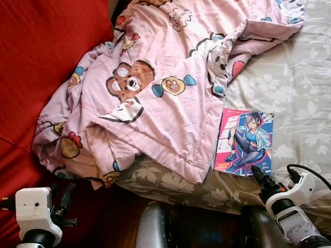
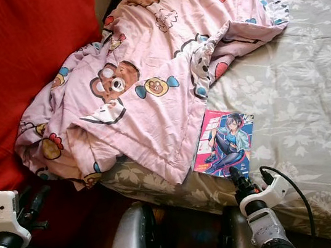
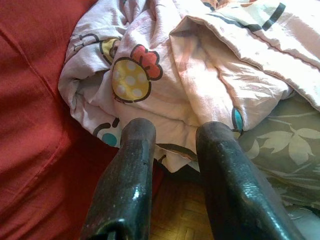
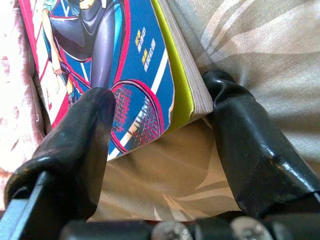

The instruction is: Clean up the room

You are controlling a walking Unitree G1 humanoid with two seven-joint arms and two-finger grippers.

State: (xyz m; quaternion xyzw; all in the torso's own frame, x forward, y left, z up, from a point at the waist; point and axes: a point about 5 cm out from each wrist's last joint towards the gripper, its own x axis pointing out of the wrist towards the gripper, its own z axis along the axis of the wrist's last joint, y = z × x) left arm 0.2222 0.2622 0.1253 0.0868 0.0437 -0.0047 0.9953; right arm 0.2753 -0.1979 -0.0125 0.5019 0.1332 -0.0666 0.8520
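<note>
My right gripper (image 4: 160,125) is spread wide with the near corner of the comic book (image 4: 110,65) sitting between its fingers: one finger lies over the cover, the other sits beside the page edge on the bedsheet (image 4: 250,45). Nothing is clamped yet. In the head view the right gripper is at about 5 o'clock, just at the book's lower edge.

The book lies flat on the grey floral sheet near the bed's front edge, its long left side touching or tucked slightly under the hem of the pink cartoon blanket (image 1: 165,80), which spills from 12 o'clock down to 8 o'clock against the red couch (image 1: 19,65).

My left gripper (image 3: 172,150) is also parted and empty, held low at 8 o'clock, pointing at the bunched blanket corner where it hangs off the mattress above the wood floor (image 3: 175,215).

My worries: I only have a corner, so closing here could pinch just the cover and top pages, letting the book fan open or slip when lifted. The lower finger may also snag the sheet and drag it up with the book. If the blanket hem overlaps the book, pulling could tug the fabric along.
</note>
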